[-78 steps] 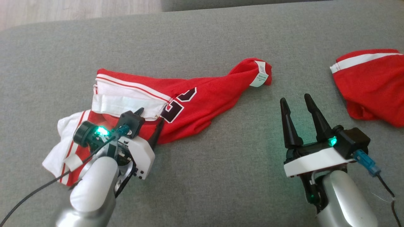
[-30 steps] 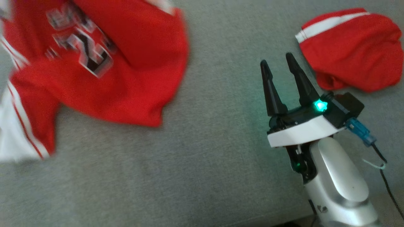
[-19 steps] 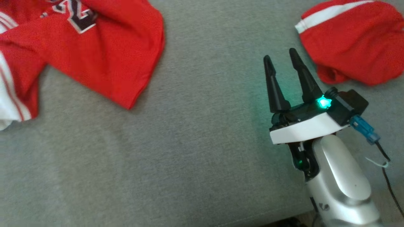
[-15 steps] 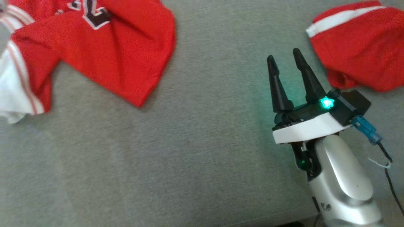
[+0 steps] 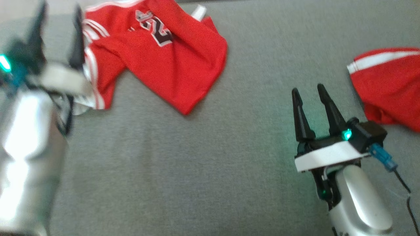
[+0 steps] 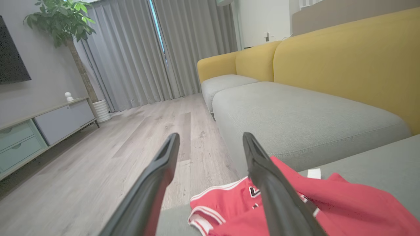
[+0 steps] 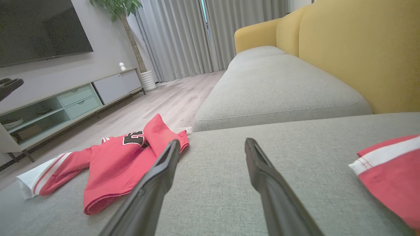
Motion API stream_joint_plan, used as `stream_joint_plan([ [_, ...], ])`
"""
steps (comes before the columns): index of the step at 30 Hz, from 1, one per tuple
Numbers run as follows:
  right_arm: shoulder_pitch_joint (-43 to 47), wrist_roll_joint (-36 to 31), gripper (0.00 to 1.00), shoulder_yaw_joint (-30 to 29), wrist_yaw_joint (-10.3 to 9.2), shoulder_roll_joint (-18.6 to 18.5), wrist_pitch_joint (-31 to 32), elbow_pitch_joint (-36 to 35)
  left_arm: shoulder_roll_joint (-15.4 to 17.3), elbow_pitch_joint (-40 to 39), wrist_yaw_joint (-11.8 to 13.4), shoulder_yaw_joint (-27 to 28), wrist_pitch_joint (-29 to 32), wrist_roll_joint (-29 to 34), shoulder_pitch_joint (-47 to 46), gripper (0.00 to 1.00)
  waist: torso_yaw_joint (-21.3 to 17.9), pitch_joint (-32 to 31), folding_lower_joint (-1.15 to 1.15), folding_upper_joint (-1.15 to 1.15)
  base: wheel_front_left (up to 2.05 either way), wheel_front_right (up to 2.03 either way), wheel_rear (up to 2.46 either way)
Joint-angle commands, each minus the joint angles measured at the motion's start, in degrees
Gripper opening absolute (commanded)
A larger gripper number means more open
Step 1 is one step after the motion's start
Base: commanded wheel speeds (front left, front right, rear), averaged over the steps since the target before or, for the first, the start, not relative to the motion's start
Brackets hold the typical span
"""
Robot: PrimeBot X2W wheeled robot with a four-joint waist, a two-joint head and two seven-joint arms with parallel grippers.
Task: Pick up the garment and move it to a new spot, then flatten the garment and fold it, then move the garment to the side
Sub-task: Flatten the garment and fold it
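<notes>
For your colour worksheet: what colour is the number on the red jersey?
Dark number, white outline; head view.

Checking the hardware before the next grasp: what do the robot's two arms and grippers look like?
Right gripper: two long, tapering black fingers on a black base with a white plate, a green light, a blue connector with a black cable, and a glossy silver forearm. Left gripper, blurred, looks alike: black fingers, white plate, green light, silver forearm.

Home living room: yellow sofa [image 6: 344, 59], TV [image 7: 39, 29], curtains [image 6: 131, 55], potted plant [image 6: 62, 23]
</notes>
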Motion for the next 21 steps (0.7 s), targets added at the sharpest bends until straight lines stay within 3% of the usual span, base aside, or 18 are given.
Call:
stream_joint_plan([
  [1, 0.4, -0.1, 1.0, 1.1, 0.37, 0.1, -0.6, -1.4, 1.6, -4.8, 0.9, 2.2, -0.6, -0.9, 3.5, 1.0, 2.8, -3.8, 0.01, 0.0, 0.0, 0.0, 0.0],
  [12, 3.1, -0.2, 1.0, 1.8, 0.37, 0.1, -0.6, -0.6, -4.1, -24.8, 8.0, 3.0, -0.7, -5.3, 30.7, 1.0, 4.4, -7.8, 0.01, 0.0, 0.0, 0.0, 0.0],
  [21, 2.8, -1.4, 1.0, 2.0, 0.37, 0.1, -0.6, -0.5, -5.1, -30.5, 9.1, 3.1, -0.7, -6.1, 35.8, 1.0, 5.3, -8.0, 0.01, 0.0, 0.0, 0.0, 0.0],
])
